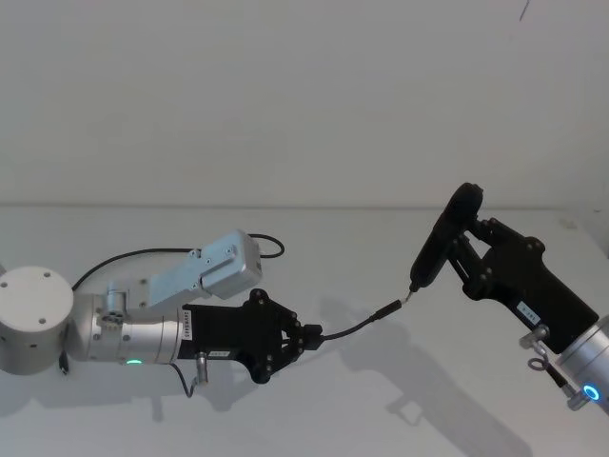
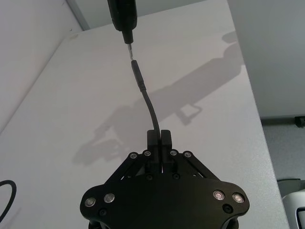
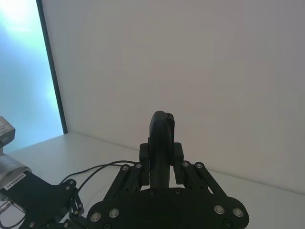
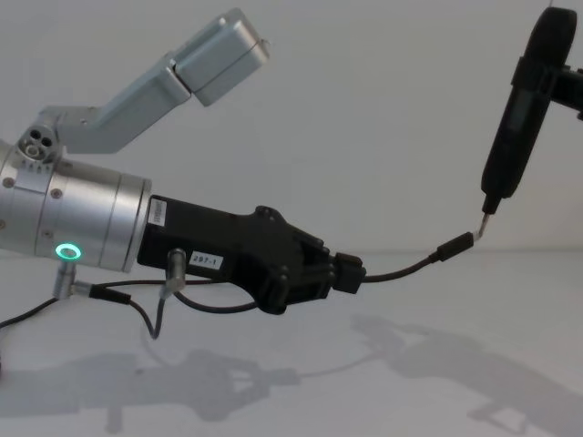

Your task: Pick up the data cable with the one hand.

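Note:
My left gripper (image 1: 312,335) (image 2: 158,136) (image 4: 351,273), black with a white label on a silver wrist with a green ring light, is shut on the data cable (image 1: 357,327) (image 2: 151,107) (image 4: 401,269). The cable arcs up and away from the fingers above the white table (image 1: 314,419). Its small black plug (image 1: 388,310) (image 2: 137,76) (image 4: 454,247) ends right at the thin metal tip of a slender black tool (image 1: 442,238) (image 2: 123,16) (image 4: 515,118). My right gripper (image 1: 466,246) (image 3: 162,152) is shut on that tool and holds it tilted, tip down.
A thin black cable (image 1: 143,253) (image 3: 95,169) lies on the table behind my left arm. A short dark wire (image 4: 146,309) loops under the left wrist. The table's edge (image 2: 259,119) runs far behind the cable's shadow, and a white wall stands behind.

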